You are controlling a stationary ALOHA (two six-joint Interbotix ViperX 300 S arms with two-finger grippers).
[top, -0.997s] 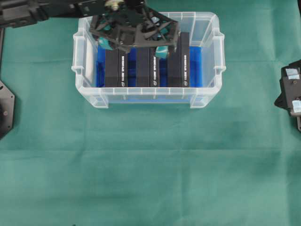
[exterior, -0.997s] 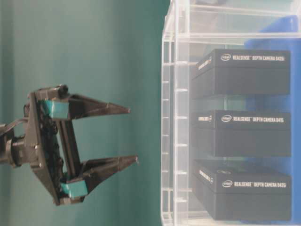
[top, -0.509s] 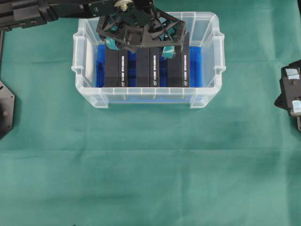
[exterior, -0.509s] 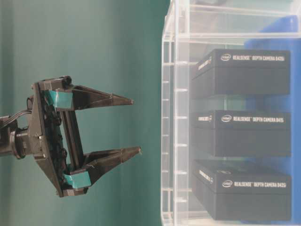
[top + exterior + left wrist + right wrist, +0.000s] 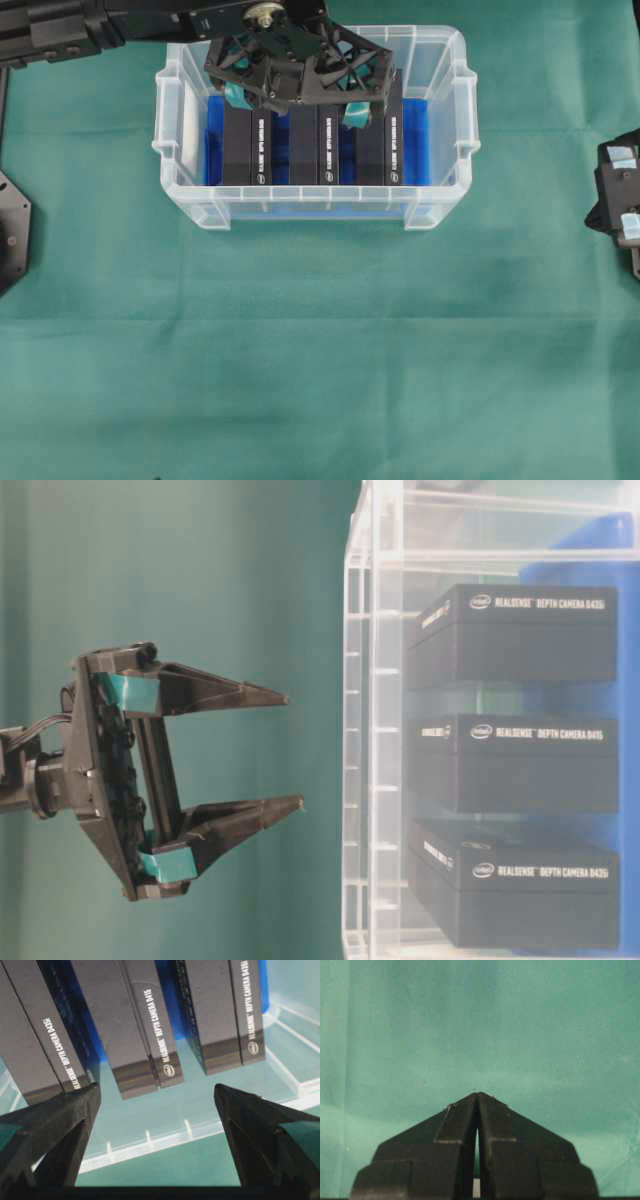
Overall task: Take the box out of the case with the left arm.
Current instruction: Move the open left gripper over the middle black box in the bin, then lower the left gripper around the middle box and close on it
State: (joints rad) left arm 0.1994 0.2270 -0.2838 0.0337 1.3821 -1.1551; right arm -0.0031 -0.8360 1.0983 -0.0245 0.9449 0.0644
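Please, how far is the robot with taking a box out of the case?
Done: the left claw is positioned above the case, jaws wide open. In hand: nothing is held yet; in the wrist view the fingertips straddle the middle box without touching it. Left: lower, close on a box, lift it out over the rim. All three boxes lie on the blue sheet. The right claw rests shut over the cloth.

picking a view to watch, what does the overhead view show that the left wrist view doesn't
Only overhead: the whole clear case on the green cloth, the right gripper parked at the far right edge, and the left arm reaching in from the top left.
Only left wrist: the lettering on the boxes, close up.
Both: three black boxes side by side on the blue lining, with the left gripper open above them.
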